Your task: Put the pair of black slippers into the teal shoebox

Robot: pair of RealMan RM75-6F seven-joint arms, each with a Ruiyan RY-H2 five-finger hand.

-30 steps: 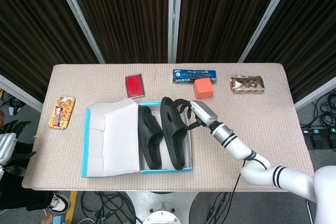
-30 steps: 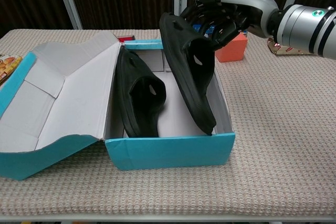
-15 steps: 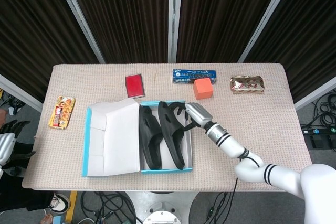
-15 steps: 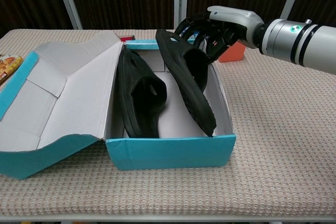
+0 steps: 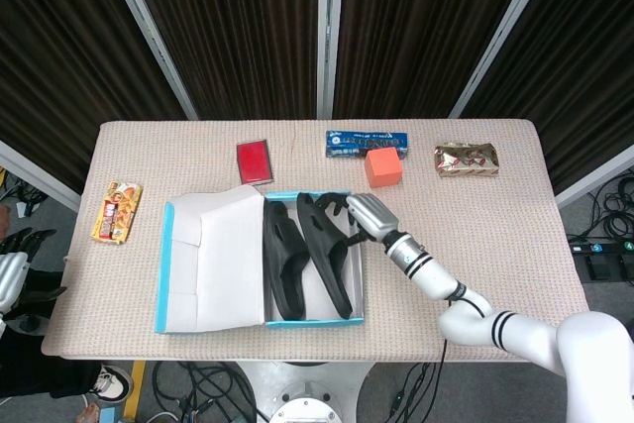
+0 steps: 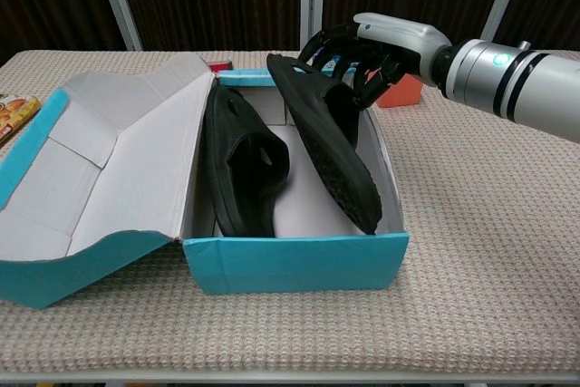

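Clearly the dark fingers [image 6: 337, 47] of the right hand [image 6: 367, 52] are curled around the raised end of the second black foam slipper [image 6: 328, 144], gripping it at its upper edge and strap area. Below the fingers, that slipper leans on its side inside the teal cardboard shoebox [image 6: 294, 262], its far end down near the front wall, its sole turned toward the right wall. Just beyond it, further from the fingers, the first black foam slipper [image 6: 243, 159] stands on edge against the box's grey inner flap. The open lid [image 6: 86, 178] spreads off to the left side.

Judging by look, the slipper is light, thick and somewhat springy, with a matte surface that should not slip; its heel or strap edge seems the sensible place to hold, as now. Once released it may tip or spring, so lowering it flat first looks wise.

Behind the fingers on the bench [image 5: 475, 225] sits an orange cube [image 5: 382, 166]. The left hand [image 5: 12, 269] shows only at the edge of the head view; whether it holds anything cannot be told.
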